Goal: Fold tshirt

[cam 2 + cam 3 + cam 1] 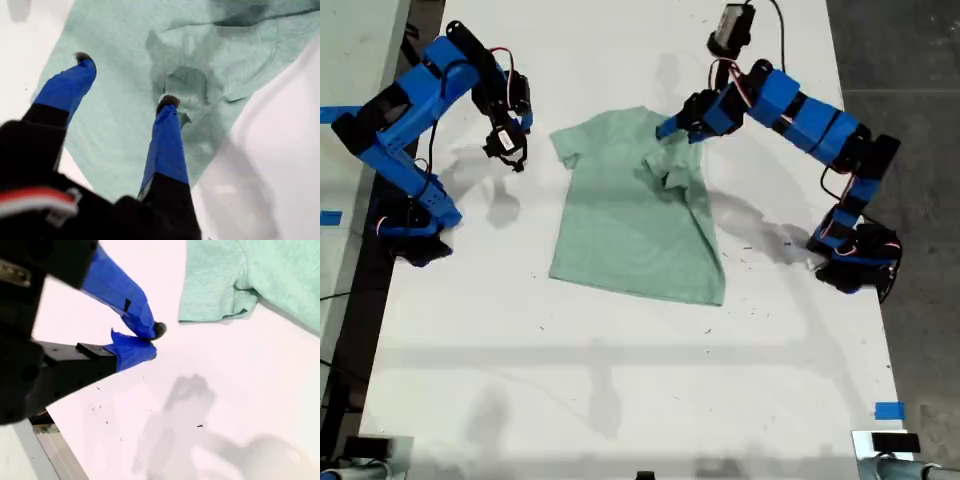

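Arm reaches, my first gripper point(125, 80) spread above the tshirt point(620, 215).

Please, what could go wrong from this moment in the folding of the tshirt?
1. My first gripper is open just above the tshirt, where the folded-over sleeve lies bunched. Closing here may pinch several layers or slip off, giving a crooked fold.
2. The edge on the exterior view's right is already wrinkled; pulling it could drag the whole tshirt across the table.
3. My second gripper is shut over bare table, off the other sleeve, so nothing pins that side.
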`<act>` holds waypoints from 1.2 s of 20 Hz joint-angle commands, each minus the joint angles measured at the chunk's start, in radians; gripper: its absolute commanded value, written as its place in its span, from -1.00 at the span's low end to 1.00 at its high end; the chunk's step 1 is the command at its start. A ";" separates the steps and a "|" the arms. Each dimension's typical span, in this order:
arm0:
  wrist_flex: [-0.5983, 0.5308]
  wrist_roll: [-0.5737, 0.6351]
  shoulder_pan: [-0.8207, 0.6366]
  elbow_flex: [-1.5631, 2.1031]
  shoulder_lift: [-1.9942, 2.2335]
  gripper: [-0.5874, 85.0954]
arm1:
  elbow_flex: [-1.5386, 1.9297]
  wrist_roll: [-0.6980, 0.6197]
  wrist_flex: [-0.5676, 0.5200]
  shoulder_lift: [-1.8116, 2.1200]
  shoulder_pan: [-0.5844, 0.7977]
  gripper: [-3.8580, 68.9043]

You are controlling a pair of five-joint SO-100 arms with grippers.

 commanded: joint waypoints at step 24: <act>-0.150 0.110 -0.044 -0.483 -0.795 -0.29 | 0.589 0.029 -0.028 0.629 0.025 -0.50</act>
